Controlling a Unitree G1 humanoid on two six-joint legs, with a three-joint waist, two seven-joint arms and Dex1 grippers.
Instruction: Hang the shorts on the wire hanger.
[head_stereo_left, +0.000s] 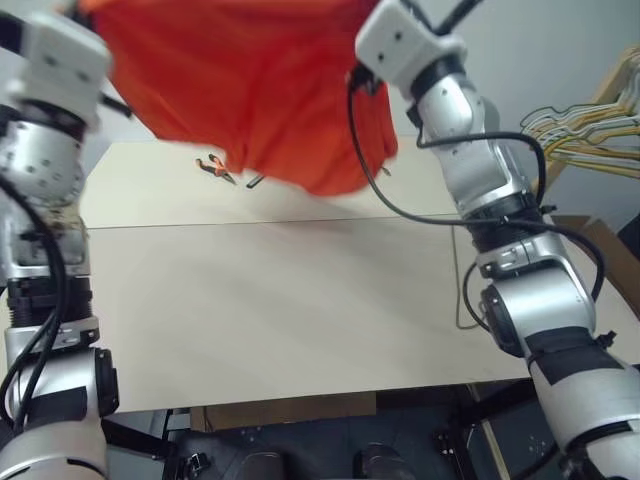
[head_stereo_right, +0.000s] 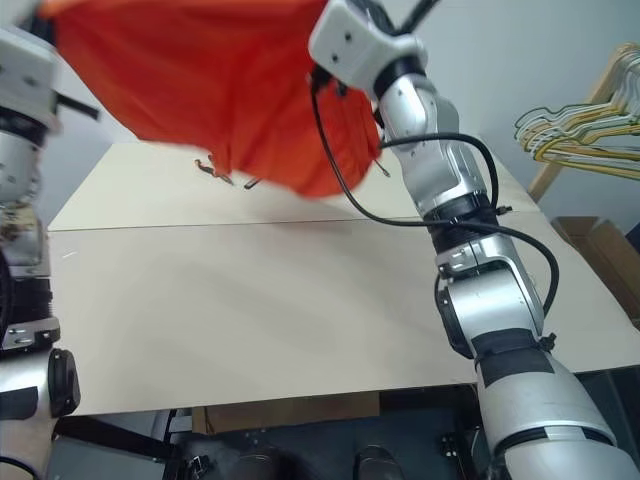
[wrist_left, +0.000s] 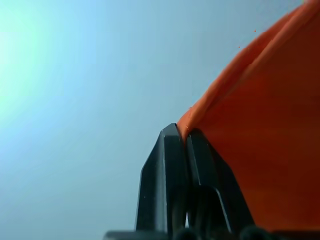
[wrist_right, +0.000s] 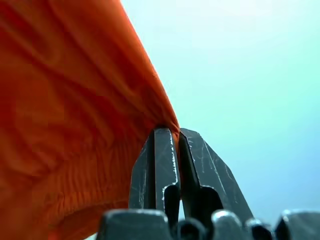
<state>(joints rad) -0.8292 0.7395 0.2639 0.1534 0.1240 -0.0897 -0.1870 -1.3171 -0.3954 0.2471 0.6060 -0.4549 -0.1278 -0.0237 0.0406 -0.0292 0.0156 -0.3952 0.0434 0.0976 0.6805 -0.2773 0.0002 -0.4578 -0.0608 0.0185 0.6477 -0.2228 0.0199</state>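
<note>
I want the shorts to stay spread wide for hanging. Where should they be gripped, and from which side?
Grip the shorts at the two outer corners of the top edge, one from each side, as now: the left gripper and the right gripper are each shut on a corner. Held like this, the fabric hangs open between them above the table.

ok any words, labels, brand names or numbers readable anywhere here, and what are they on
None can be read.
The shorts: plain orange fabric, no print or tag visible.
The table: bare, no markings.
The small orange-handled tool on the table: too small to show any text.
The bunch of hangers: no labels.
The black fingers pinching the fabric: scuffed, no lettering.
</note>
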